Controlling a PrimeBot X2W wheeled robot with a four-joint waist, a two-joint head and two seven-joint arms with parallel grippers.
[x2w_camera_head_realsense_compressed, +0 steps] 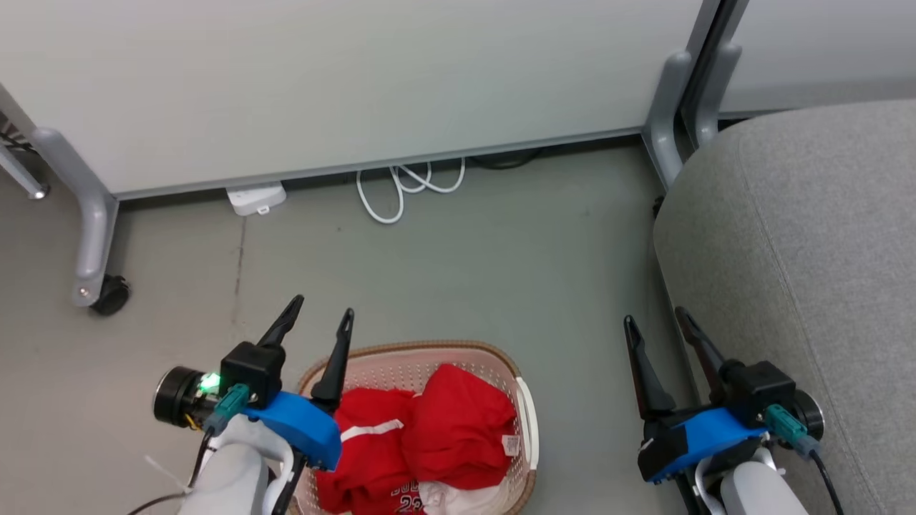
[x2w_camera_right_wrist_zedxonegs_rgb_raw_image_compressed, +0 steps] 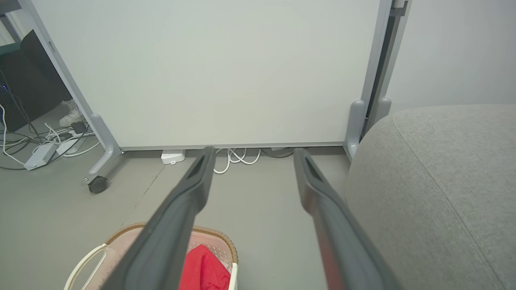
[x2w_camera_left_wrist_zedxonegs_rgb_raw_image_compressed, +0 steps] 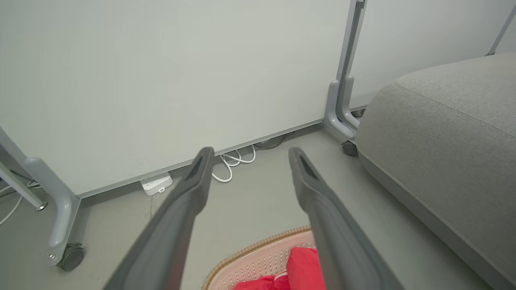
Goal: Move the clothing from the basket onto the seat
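Clothing (x2w_camera_head_realsense_compressed: pixel 429 436) sits bunched in basket (x2w_camera_head_realsense_compressed: pixel 429 347) on the floor, just beside left hand (x2w_camera_head_realsense_compressed: pixel 322 307), toward its right. Right hand (x2w_camera_head_realsense_compressed: pixel 655 316) is well apart, next to seat (x2w_camera_head_realsense_compressed: pixel 801 236). Both hands are spread and empty. Left looks nearer for the pick.

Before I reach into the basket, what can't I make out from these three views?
- Basket: near end cut off by the head view's bottom edge; left rim hidden behind the left end effector.
- Clothing: crumpled, so garment count and edges are unclear; its white lettering is cut by that same edge.
- Left wrist view: clothing mostly cut off by the bottom edge.
- Seat: right side runs off every view.
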